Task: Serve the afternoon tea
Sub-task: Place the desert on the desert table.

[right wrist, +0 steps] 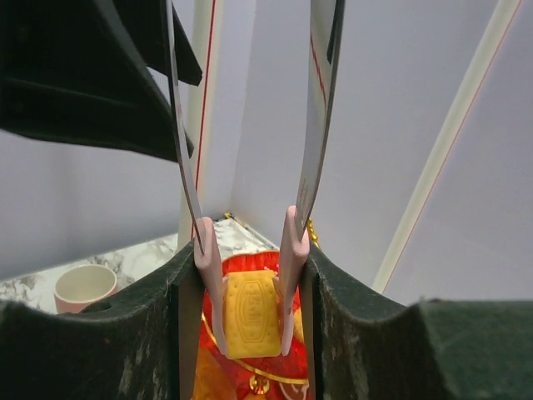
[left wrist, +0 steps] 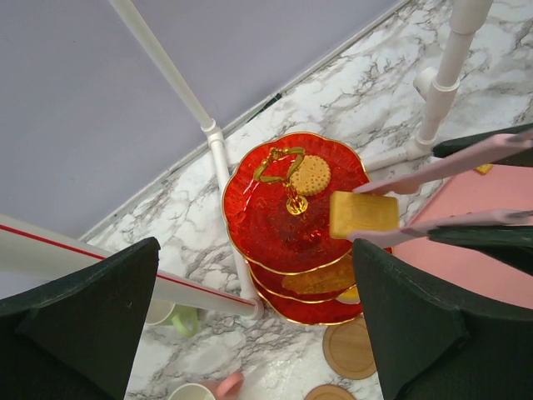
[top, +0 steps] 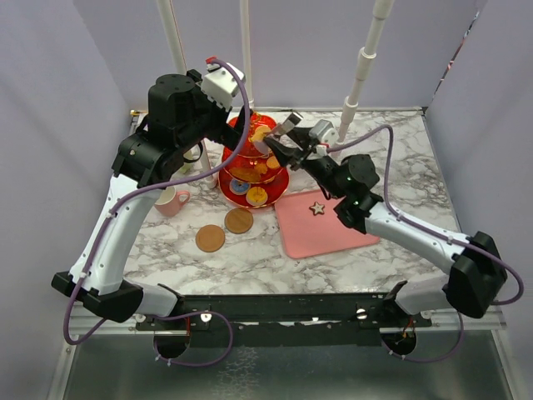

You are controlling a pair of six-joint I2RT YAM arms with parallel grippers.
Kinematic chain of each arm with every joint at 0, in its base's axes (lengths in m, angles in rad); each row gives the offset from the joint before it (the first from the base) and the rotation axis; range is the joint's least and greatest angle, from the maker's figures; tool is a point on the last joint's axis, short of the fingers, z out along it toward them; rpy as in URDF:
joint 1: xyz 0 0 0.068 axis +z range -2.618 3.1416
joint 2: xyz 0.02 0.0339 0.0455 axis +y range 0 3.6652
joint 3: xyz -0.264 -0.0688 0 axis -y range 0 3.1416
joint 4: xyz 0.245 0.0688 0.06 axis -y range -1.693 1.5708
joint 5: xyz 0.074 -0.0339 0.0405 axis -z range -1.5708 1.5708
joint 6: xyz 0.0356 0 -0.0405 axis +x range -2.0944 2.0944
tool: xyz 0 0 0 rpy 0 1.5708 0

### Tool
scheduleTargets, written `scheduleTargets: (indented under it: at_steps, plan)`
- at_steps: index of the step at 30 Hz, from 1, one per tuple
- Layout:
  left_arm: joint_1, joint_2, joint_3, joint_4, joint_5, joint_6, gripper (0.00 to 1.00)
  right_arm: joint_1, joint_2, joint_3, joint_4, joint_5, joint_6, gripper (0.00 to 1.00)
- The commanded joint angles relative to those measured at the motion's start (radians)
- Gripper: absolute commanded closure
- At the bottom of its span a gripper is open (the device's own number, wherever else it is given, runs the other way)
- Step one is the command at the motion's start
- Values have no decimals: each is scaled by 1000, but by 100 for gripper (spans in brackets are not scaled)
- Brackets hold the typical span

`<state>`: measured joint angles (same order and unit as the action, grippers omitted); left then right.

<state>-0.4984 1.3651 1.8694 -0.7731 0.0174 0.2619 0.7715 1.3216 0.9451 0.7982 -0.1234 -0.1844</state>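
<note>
The red three-tier stand (top: 248,175) with its gold finial (left wrist: 287,167) stands at the back middle of the marble table. A round cookie (left wrist: 310,175) lies on its top tier, and more pastries on the lower tiers. My right gripper (right wrist: 250,275) is shut on pink tongs (right wrist: 293,250). The tongs pinch a yellow rectangular biscuit (right wrist: 251,312) just over the top tier's right rim (left wrist: 363,214). My left gripper (left wrist: 256,250) hangs open high above the stand, holding nothing. A pink mug (top: 171,200), a pale green mug (left wrist: 179,318) and two brown coasters (top: 239,221) (top: 210,238) sit left and in front.
A pink mat (top: 321,223) with a star cookie (top: 317,207) lies right of the stand. White poles (top: 360,75) (top: 246,50) rise behind it, one slanting close past the stand. Purple walls close in the back and sides.
</note>
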Motion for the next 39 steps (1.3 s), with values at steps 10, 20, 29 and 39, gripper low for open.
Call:
scheduleTargets:
  at_steps: [10,20,29,39]
  plan:
    - [3,-47,-19,13,-10,26,1,6,313,251,93,-16,-6,64]
    - [4,-59,-21,16,-10,35,1,6,367,282,91,-13,8,55]
    - [4,-60,-12,17,-10,41,1,6,368,281,81,-24,19,43]
    - [3,-66,-16,16,-11,39,1,6,329,260,87,-22,13,41]
